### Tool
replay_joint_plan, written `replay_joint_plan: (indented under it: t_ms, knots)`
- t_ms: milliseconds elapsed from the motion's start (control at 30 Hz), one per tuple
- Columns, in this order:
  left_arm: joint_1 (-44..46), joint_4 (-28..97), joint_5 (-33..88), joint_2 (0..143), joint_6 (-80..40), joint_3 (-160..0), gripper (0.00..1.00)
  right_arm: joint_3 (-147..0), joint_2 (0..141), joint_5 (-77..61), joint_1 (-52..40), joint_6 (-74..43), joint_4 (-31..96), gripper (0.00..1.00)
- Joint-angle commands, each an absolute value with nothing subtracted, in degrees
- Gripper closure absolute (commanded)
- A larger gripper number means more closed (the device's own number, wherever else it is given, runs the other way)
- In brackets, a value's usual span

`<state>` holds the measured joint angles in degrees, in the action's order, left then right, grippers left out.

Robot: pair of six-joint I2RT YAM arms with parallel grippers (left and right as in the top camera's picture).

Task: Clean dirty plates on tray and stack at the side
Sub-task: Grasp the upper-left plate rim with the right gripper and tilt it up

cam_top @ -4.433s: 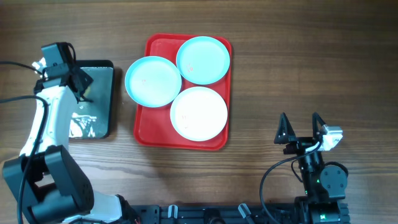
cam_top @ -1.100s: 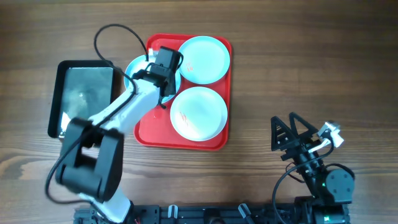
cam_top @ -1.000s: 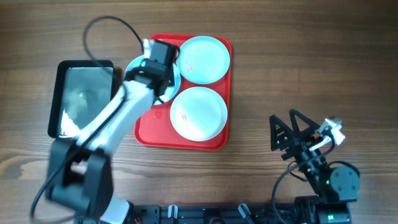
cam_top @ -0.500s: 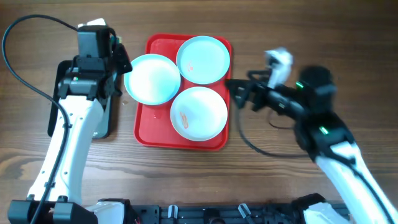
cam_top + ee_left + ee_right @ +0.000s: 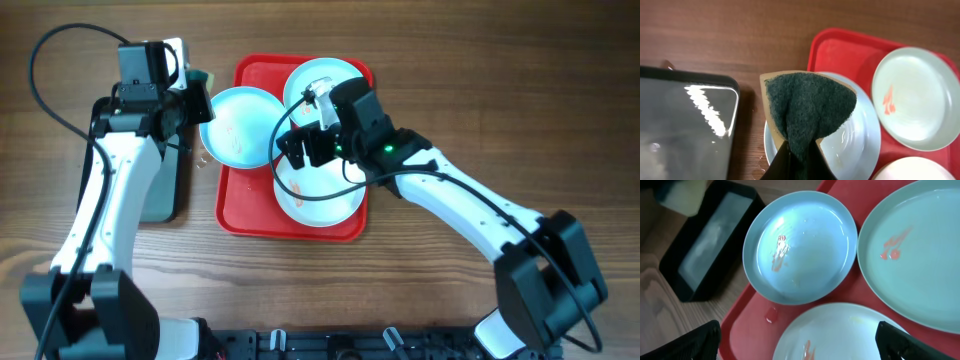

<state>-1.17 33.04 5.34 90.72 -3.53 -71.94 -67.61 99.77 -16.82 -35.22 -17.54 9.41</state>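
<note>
1. Left gripper (image 5: 794, 162) clamps the green sponge (image 5: 807, 107), poised over the turquoise plate (image 5: 238, 125), which overhangs the left rim of the tray (image 5: 243, 205), upper centre overhead.
2. Right gripper (image 5: 799, 342) spread wide, empty, above the whiter plate (image 5: 330, 195).
3. Judgement: press sponge flat onto the red smear (image 5: 777, 255); right gripper should steady the rim against sliding onto the desk (image 5: 500, 100).

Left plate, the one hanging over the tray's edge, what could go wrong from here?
1. The left plate overhangs the tray's left rim. Pressing on it with the sponge held in the left gripper could tip or slide it.
2. The open right gripper hovers close beside that plate, so the arms might collide.
3. The red smears on it are faint and could be missed.
</note>
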Motion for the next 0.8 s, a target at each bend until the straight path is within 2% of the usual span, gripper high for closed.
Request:
replay_joint_plan:
  t_ms: [0, 33, 200, 267, 300, 333, 600, 767]
  knots:
    - [-1.43, 32.25, 9.61, 93.73, -1.67, -71.94, 0.96, -68.9, 102.17, -16.78, -35.46, -21.61, 3.7, 0.14]
    - [-1.34, 32.05, 9.67, 94.54, -1.69, -71.94, 0.96, -68.9, 103.02, -16.45, -35.46, -21.74, 2.2, 0.21]
    - [-1.34, 31.53, 12.21, 98.41, -1.69, -71.94, 0.96, -68.9, 107.26, -15.88, -35.46, -25.47, -3.09, 0.39]
    - [-1.34, 31.46, 12.23, 99.59, -1.72, -71.94, 0.96, -68.9, 108.4, -15.88, -35.51, -27.31, -4.38, 0.51]
    - [-1.34, 31.48, 12.21, 100.33, -1.69, -71.94, 0.96, -68.9, 108.68, -15.9, -35.62, -27.4, -4.84, 0.64]
    - [-1.34, 31.48, 12.21, 101.14, -1.69, -71.92, 0.96, -68.9, 109.43, -15.86, -35.99, -27.33, -5.69, 0.71]
    - [-0.8, 30.81, 12.21, 103.46, -1.72, -71.9, 0.96, -69.06, 112.64, -6.9, -39.09, -28.23, -6.33, 0.7]
    - [0.16, 30.35, 12.12, 105.1, -1.72, -71.9, 0.96, -70.67, 115.24, -6.39, -39.27, -30.33, -5.69, 0.65]
